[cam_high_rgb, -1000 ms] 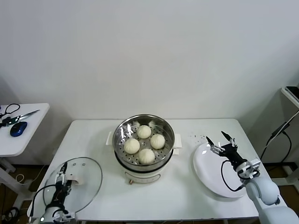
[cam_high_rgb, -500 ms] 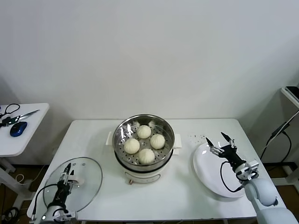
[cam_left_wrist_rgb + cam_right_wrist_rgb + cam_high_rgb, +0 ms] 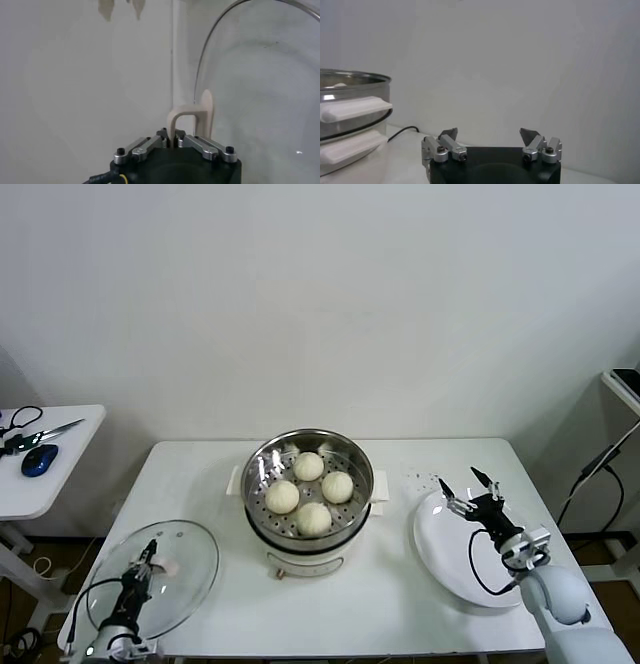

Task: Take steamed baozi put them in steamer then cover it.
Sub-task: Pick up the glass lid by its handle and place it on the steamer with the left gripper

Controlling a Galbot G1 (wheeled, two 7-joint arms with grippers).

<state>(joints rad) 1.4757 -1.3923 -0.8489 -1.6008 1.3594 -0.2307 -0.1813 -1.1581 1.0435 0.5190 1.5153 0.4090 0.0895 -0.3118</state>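
Several cream-white steamed baozi lie on the perforated tray of the steel steamer at the table's middle; the pot is uncovered. Its round glass lid rests on the table at the front left. My left gripper is over the lid, shut on the lid's pale arched handle, with the fingertips pinching one leg of it. My right gripper hovers open over the flat white plate on the right, holding nothing; the right wrist view also shows this gripper with its jaws wide apart.
The steamer's white side handle shows in the right wrist view. A side table at far left carries a blue mouse and scissors. Dark crumbs lie near the plate.
My left gripper has closed on the lid's handle, from wide open a second ago. The right gripper has barely shifted over the plate.
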